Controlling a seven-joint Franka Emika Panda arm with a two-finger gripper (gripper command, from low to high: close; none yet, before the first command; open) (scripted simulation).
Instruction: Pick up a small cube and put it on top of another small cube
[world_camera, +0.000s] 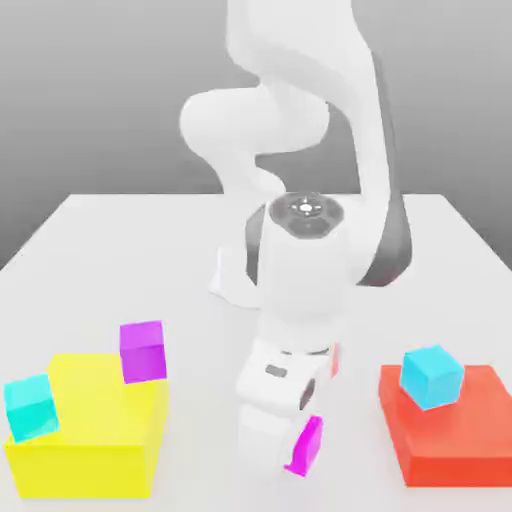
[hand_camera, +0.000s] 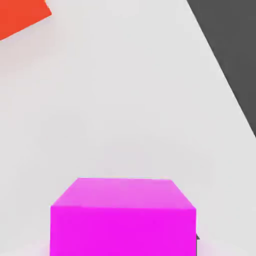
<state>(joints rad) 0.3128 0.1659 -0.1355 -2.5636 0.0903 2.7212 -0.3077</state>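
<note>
A small magenta cube (world_camera: 308, 441) sits low over the white table near its front edge, half hidden behind my white hand. My gripper (world_camera: 298, 452) is down around it and shut on it. In the hand view the same magenta cube (hand_camera: 122, 215) lies close under the camera. Another small magenta cube (world_camera: 142, 350) rests on the back corner of a yellow block (world_camera: 95, 440). A small cyan cube (world_camera: 30, 406) leans at that block's left side. A second cyan cube (world_camera: 432, 376) stands on a flat red block (world_camera: 455, 435).
The yellow block stands at the exterior view's front left and the red block (hand_camera: 20, 17) at its front right. The white table (world_camera: 120, 260) stretches back behind them. My arm's base rises at the table's middle, and the table edge (hand_camera: 220, 65) runs close to the hand.
</note>
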